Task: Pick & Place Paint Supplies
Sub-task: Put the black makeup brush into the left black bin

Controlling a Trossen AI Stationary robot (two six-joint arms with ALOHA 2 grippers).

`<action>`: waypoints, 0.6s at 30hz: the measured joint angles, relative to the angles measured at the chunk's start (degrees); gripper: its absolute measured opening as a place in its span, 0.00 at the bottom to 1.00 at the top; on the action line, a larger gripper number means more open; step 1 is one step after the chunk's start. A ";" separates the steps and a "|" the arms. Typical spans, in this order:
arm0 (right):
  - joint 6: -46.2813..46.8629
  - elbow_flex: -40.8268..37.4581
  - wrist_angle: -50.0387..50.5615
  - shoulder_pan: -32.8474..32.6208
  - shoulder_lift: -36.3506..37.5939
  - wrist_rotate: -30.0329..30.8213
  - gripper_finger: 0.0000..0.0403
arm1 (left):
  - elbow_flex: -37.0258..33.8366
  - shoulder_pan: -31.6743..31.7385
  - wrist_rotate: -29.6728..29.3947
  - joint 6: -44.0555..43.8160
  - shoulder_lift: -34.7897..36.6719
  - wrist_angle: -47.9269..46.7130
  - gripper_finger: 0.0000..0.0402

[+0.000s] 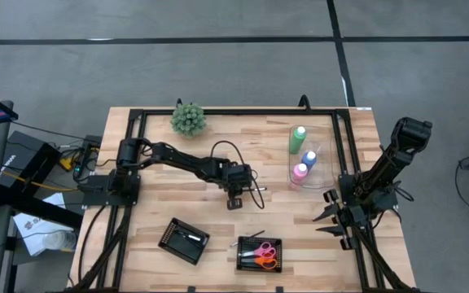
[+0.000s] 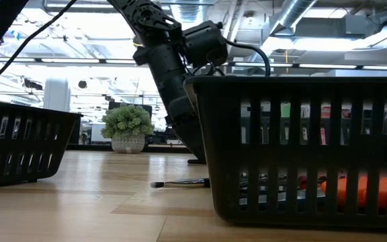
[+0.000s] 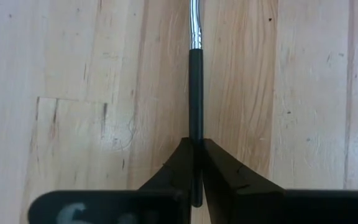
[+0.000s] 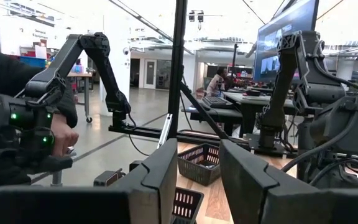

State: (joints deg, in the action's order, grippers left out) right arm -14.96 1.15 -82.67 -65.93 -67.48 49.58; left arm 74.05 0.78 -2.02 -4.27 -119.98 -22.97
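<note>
L arm stretched to table centre, tool (image 3: 197,163) down, clamped on brush (image 3: 195,93). R tool (image 4: 197,180) parked, fingers apart.

Left arm: stretched across the table's middle, wrist bent down.
Left gripper (image 1: 236,198): low at the tabletop, fingers (image 3: 176,168) pinched together on a thin dark handle.
Right arm: folded at the table's right edge.
Right gripper (image 4: 197,177): raised, fingers parted.

The counter (image 3: 73,74) was pale planked wood, smooth and lightly grained. The brush (image 3: 195,93) had a matt black handle and a shiny metal ferrule. The basket (image 2: 301,148) looked like dark slatted plastic.
</note>
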 joint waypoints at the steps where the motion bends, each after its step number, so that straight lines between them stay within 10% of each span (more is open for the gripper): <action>1: 0.00 0.00 0.00 0.01 0.00 0.00 0.27 | -0.19 -0.02 -0.01 0.00 0.37 0.28 0.02; 18: 0.00 0.02 0.42 0.01 0.01 -0.01 0.27 | -1.42 -2.08 -1.99 0.68 4.52 7.86 0.01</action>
State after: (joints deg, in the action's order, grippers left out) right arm -14.96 1.17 -82.26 -65.93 -67.48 49.57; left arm 72.63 -1.30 -4.01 -3.60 -115.46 -15.11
